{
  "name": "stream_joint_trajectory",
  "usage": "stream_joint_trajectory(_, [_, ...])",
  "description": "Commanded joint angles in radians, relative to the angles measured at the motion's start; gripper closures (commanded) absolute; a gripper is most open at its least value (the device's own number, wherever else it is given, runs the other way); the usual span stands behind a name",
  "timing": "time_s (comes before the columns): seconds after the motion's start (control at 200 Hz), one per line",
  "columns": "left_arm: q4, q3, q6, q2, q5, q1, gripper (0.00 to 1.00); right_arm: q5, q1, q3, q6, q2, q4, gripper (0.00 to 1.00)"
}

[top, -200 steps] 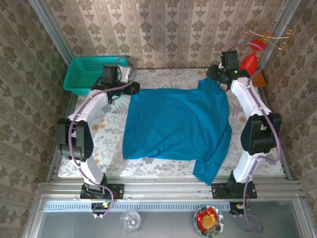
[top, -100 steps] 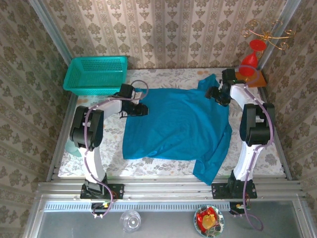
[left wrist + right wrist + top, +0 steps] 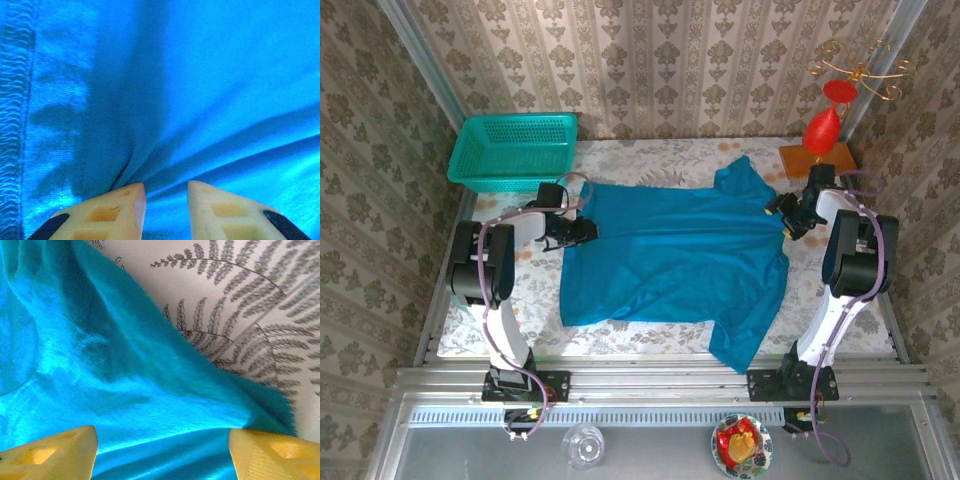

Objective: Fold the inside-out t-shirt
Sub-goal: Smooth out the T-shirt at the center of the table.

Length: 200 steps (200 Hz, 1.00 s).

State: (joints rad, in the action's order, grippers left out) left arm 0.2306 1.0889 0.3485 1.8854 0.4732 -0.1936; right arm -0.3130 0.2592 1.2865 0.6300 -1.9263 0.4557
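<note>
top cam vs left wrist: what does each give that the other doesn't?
Top: the full shirt outline spread on the table, the teal basket at far left, the right gripper at the shirt's right edge. Left wrist: seam stitching and creases running into the narrow gap between the fingers. Both: blue fabric and the left gripper on it.

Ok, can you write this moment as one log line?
t-shirt: spread on table | left gripper: partly open on its left edge | right gripper: open at its right edge
</note>
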Motion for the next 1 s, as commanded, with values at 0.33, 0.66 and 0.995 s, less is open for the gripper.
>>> stream_joint_trajectory(0.33, [0.051, 0.032, 0.043, -0.135, 0.011, -0.035, 0.68, 0.077, -0.296, 0.434, -0.097, -0.125, 0.132, 0.39])
stream_joint_trajectory(0.66, [0.053, -0.051, 0.064, -0.243, -0.010, -0.088, 0.68, 0.087, -0.347, 0.941, -0.057, -0.517, 0.235, 0.41])
stream_joint_trajectory(0.995, [0.086, -0.088, 0.066, -0.282, -0.065, -0.146, 0.68, 0.033, -0.363, 1.220, -0.001, -0.771, 0.255, 0.41])
